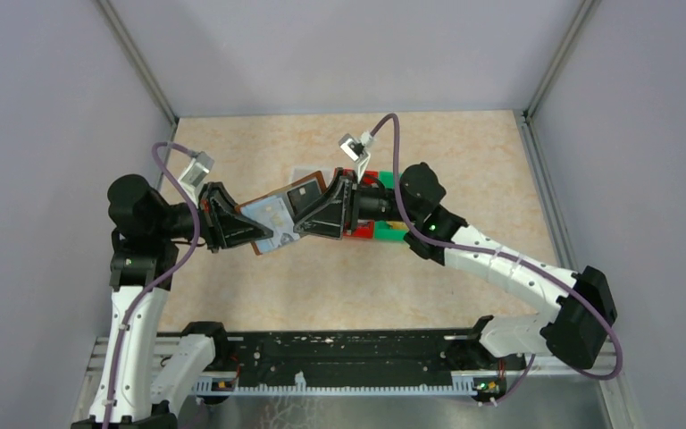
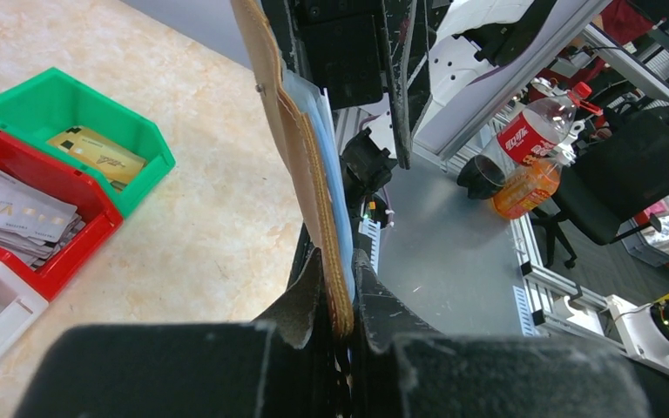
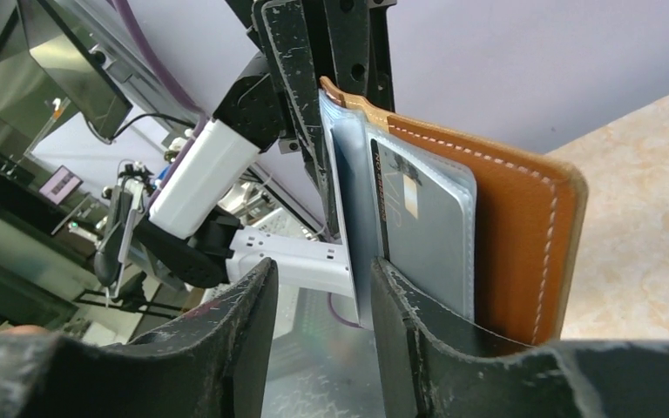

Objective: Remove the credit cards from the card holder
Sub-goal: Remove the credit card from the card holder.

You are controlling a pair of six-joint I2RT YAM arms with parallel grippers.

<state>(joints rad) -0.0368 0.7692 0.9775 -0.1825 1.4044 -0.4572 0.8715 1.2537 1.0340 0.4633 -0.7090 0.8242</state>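
One tan table bears a red bin and green bin just 3 o'clock of centre, holding silvery cards and a gold card. Above centre the holder hangs open; the left gripper is clamped on its 8 o'clock edge. The right gripper, at its 3 o'clock, stands jaws apart astride a clear sleeve; a card shows in the next sleeve.
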